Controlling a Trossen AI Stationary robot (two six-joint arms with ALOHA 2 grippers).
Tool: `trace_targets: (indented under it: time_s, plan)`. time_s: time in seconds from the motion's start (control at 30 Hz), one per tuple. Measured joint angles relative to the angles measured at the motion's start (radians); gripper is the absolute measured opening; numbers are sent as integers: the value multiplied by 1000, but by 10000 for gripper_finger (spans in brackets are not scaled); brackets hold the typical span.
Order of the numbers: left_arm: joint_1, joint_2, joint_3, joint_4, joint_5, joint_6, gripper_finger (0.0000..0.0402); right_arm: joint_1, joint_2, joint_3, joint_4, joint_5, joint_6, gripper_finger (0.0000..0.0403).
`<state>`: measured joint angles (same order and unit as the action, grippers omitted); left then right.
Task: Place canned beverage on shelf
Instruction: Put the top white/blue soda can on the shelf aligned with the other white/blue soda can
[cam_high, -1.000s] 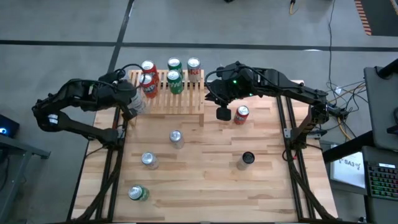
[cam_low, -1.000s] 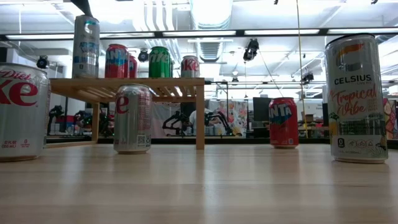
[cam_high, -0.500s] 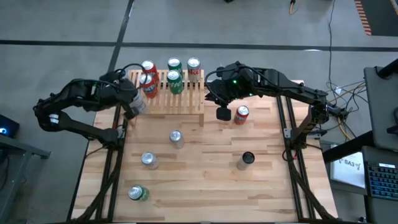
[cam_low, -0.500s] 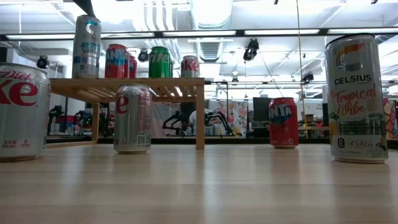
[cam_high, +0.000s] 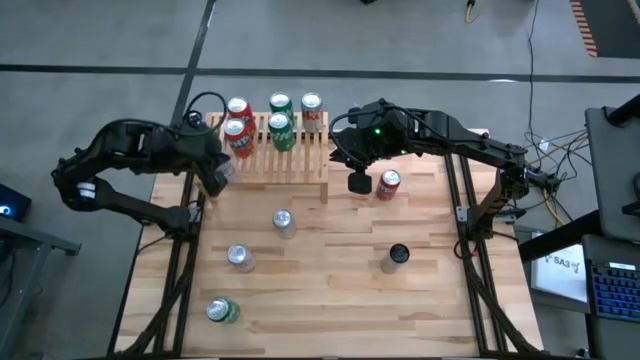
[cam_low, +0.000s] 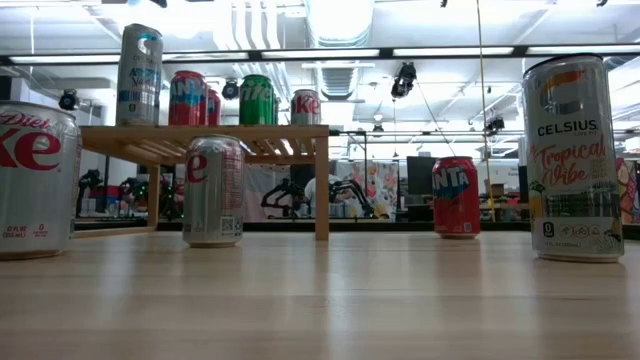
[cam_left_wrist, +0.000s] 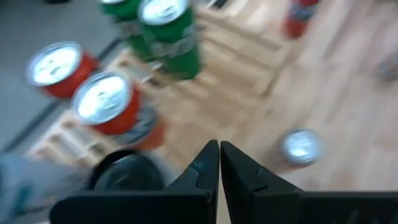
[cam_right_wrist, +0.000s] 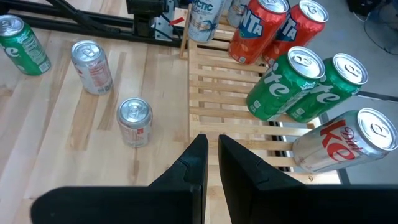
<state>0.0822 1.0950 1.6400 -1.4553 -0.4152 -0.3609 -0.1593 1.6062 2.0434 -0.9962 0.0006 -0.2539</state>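
Left hand (cam_high: 218, 180), clenched and empty, has pulled back from the silver-blue can (cam_low: 139, 61) now standing on the shelf (cam_high: 290, 160), so that placement looks finished.

From straight above, a pale plank wooden table (cam_high: 330, 290) carries a low light-wood slatted shelf (cam_high: 290, 160) at its far edge. On the shelf stand two red cans (cam_high: 237, 130), two green cans (cam_high: 281, 128) and a silver-topped red-and-white can (cam_high: 312, 104). The left gripper (cam_high: 217, 180) hangs at the shelf's left end, the right gripper (cam_high: 358, 183) just off its right end, beside a red can (cam_high: 389, 182). Loose on the table: two silver cans (cam_high: 283, 220), a green can (cam_high: 221, 310) and a dark-topped can (cam_high: 397, 255).
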Motion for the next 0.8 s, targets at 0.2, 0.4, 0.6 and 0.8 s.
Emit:
trace_targets:
  time_s: [0.2, 0.4, 0.6, 0.8]
  plan:
    - [0, 42, 2, 55, 33, -73, 0, 0, 0, 0, 0, 0, -9, 27]
    - [0, 112, 1, -13, -35, -115, 0, 0, 0, 0, -4, 0, -11, 27]
    - [0, 162, 1, -115, -126, -167, 0, 0, 0, 0, -31, 0, -9, 27]
    - [0, 173, 1, -115, -126, -168, 0, 0, 0, 0, -44, 0, -8, 27]
